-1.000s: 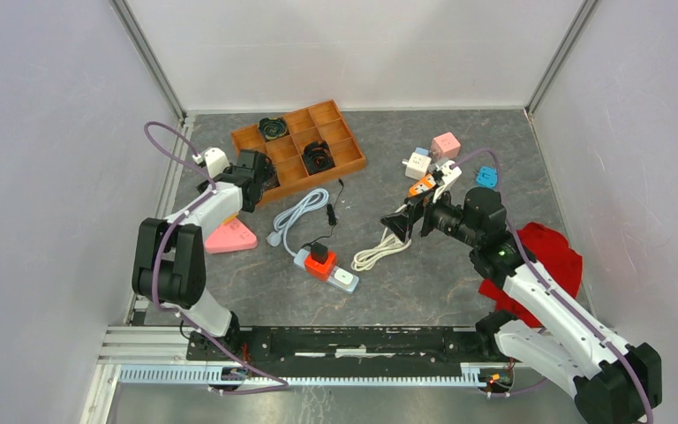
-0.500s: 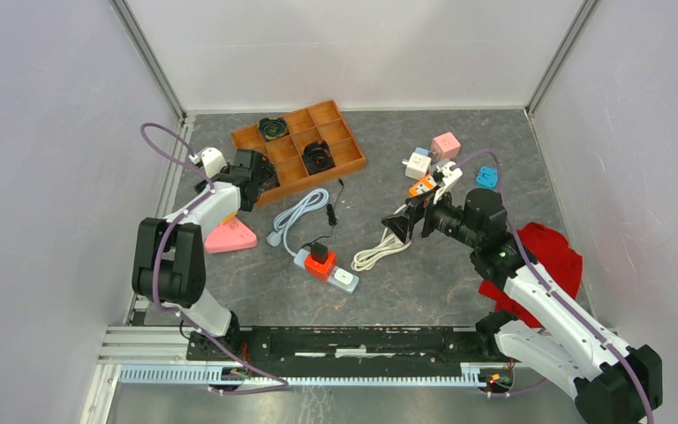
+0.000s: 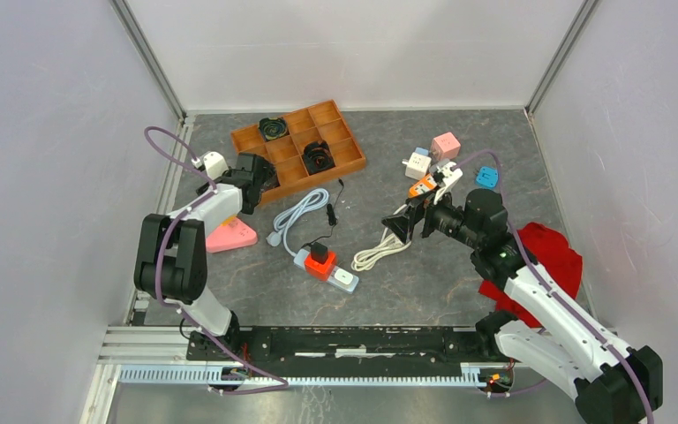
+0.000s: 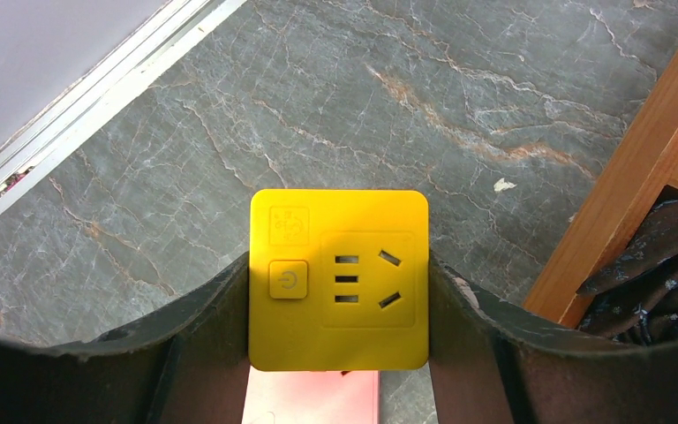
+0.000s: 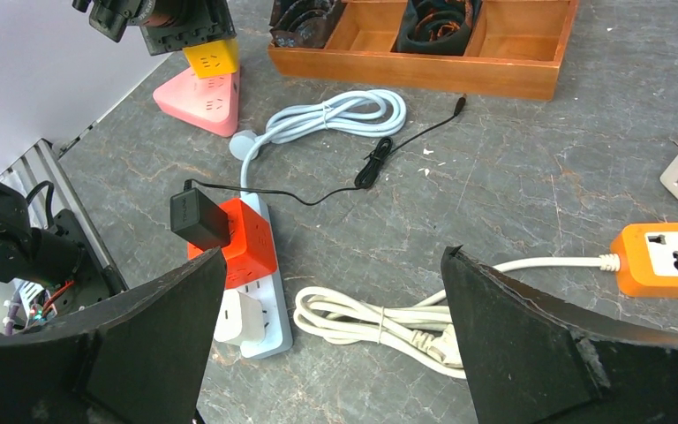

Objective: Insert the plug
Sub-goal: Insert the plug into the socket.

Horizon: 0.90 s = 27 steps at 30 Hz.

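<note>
Yellow plastic fills the left wrist view: a yellow plastic cube socket (image 4: 338,278), its face carrying a power button and one set of pin holes. The left end effector (image 3: 256,177) clamps it by the side walls between two dark fingers. The cube hangs just off the left near corner of the brown wooden compartment tray (image 5: 406,75). It is directly over the pink triangular power strip (image 5: 196,102), which lies on the grey stone-patterned worktop (image 3: 424,291). In the right wrist view the cube looks to rest on the pink strip's top. Whether any pins underneath are seated cannot be told from these angles.

The right end effector (image 5: 334,256) stands wide open and holds nothing. It hovers well to the right of the tray and nearer the arms, above the coiled white cable (image 5: 362,318). That cable's white plug (image 5: 433,346) lies loose on the worktop. Straight out from the tray's near side, towards the arms, lies a white power strip (image 5: 275,327). An orange-red cube (image 5: 247,243) sits on the strip, with a black adapter (image 5: 196,219) against it.

Judged from this, the task is about midway. The yellow cube is picked up and brought over the pink strip, while pressing it home and letting go appear left to do.
</note>
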Each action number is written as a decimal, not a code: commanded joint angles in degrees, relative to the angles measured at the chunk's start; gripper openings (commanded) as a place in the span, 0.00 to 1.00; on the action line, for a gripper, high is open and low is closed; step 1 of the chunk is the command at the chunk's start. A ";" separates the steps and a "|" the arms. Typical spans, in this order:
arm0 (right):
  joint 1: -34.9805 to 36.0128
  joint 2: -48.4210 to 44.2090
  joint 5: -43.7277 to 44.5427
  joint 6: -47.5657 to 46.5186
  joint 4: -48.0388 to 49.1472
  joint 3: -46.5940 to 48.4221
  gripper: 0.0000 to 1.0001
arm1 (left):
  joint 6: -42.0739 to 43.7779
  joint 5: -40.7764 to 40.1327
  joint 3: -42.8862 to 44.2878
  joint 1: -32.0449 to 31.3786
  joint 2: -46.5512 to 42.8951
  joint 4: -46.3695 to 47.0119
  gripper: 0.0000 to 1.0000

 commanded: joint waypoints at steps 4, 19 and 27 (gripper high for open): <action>-0.11 -2.14 1.40 -0.51 0.45 0.16 0.98 | -5.70 12.71 -4.35 0.80 6.92 -6.74 0.37; -0.17 -2.11 3.02 -1.85 -0.39 0.33 0.98 | -0.73 15.42 4.04 0.88 -1.48 -9.39 0.88; -0.15 0.05 12.95 -0.09 -1.41 0.20 0.98 | 3.38 15.91 7.36 0.80 -8.78 -10.48 1.00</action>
